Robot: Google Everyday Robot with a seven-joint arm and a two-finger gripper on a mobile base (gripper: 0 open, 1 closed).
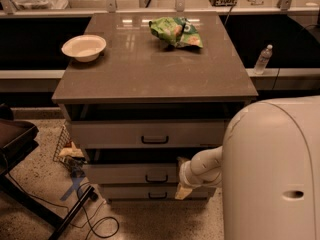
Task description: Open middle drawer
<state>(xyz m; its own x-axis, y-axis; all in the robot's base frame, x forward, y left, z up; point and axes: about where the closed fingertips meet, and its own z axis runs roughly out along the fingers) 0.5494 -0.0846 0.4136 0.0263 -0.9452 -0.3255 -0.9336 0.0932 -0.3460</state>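
The middle drawer (130,174) is a pale grey panel with a small black bar handle (156,177), below the taller top drawer (115,133) and above the narrow bottom drawer (130,192). A dark gap shows above its front; its inside is hidden. My gripper (183,185), on the pale arm (207,165), is at the right end of the middle drawer's front, right of the handle, and reaches down over the bottom drawer's front.
The cabinet's brown top (150,69) holds a white bowl (84,47) and a green chip bag (176,32). A water bottle (263,59) stands on the ledge at right. My pale body (275,174) fills the lower right. Cables (85,219) and a black chair base (20,149) are at left.
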